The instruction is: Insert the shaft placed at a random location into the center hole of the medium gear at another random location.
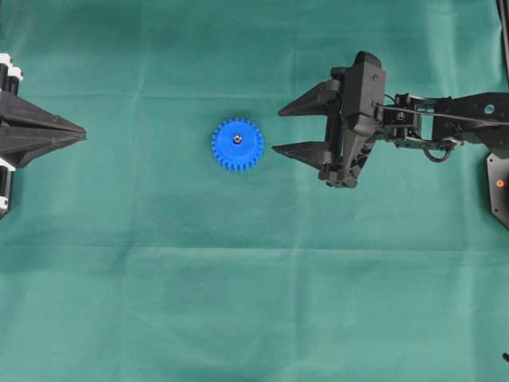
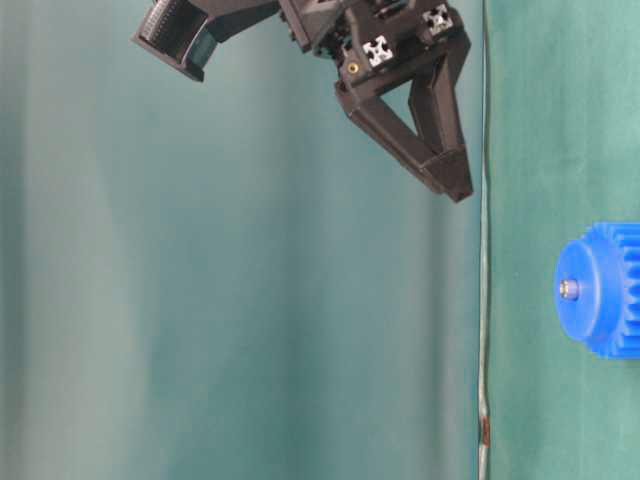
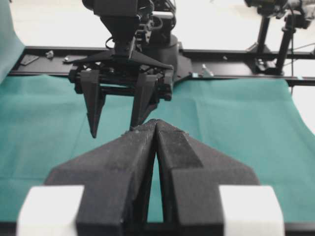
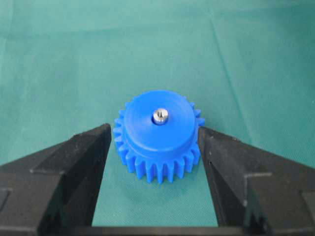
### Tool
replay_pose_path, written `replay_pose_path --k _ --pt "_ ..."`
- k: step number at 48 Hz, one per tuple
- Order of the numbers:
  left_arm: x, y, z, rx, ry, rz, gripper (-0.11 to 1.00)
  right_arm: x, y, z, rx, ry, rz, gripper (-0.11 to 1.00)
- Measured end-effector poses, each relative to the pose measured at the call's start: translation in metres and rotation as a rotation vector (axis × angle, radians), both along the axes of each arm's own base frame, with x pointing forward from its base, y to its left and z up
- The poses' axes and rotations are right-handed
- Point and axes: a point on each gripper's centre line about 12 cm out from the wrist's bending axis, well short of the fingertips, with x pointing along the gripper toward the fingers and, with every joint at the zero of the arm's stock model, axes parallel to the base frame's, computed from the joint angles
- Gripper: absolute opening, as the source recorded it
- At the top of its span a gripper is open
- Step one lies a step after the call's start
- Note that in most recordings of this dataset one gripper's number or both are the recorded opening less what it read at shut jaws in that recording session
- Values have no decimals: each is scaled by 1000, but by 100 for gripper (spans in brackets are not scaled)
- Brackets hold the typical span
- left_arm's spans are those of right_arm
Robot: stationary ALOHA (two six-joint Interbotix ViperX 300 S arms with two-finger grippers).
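The blue medium gear (image 1: 237,145) lies flat on the green cloth. The silver shaft (image 1: 237,138) stands upright in its middle and fills the center hole, which is hidden under it. My right gripper (image 1: 277,131) is open, just right of the gear and clear of it. In the right wrist view the gear (image 4: 157,142) and shaft (image 4: 160,116) sit ahead of the right gripper (image 4: 154,129), nothing held. My left gripper (image 1: 83,134) is shut and empty at the far left. Its closed fingertips (image 3: 156,124) hide the gear in the left wrist view.
Green cloth (image 1: 254,302) covers the whole table. The right arm (image 1: 445,119) reaches in from the right edge. In the table-level view one right finger (image 2: 430,140) hangs apart from the gear (image 2: 605,290). A black frame rail (image 3: 236,56) runs behind the cloth.
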Motion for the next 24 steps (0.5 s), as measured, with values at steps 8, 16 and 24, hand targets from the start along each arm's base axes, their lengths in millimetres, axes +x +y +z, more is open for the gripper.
replay_pose_path --k 8,16,24 --pt "0 0 0 2 0 0 0 0 0 0 0 0 0 75" --pt "0 0 0 0 -3 0 0 0 0 1 1 -2 -1 75" --pt "0 0 0 2 -3 0 0 -1 0 0 3 7 0 75"
